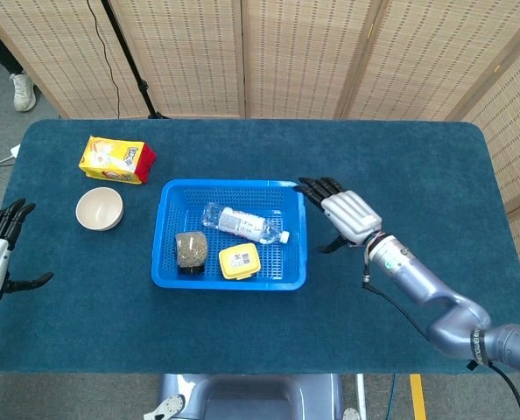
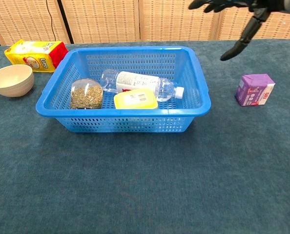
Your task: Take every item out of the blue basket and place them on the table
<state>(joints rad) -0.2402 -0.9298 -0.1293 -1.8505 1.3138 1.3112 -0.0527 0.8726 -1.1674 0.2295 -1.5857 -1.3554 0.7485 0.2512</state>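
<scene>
Hovering my right hand (image 1: 346, 213), fingers apart and empty, just beside the basket (image 1: 299, 229) rim; the bottle (image 1: 243, 223) below-left looks slick and light, so I'd take its middle.

We see a table (image 2: 135, 195) covered in dark teal cloth. Just left of the right hand (image 1: 347, 213) sits the blue basket (image 2: 194, 109), with a bowl (image 2: 10, 79) and yellow packet (image 2: 35, 52) farther left. A purple carton (image 2: 254, 89) lies to its right.
</scene>
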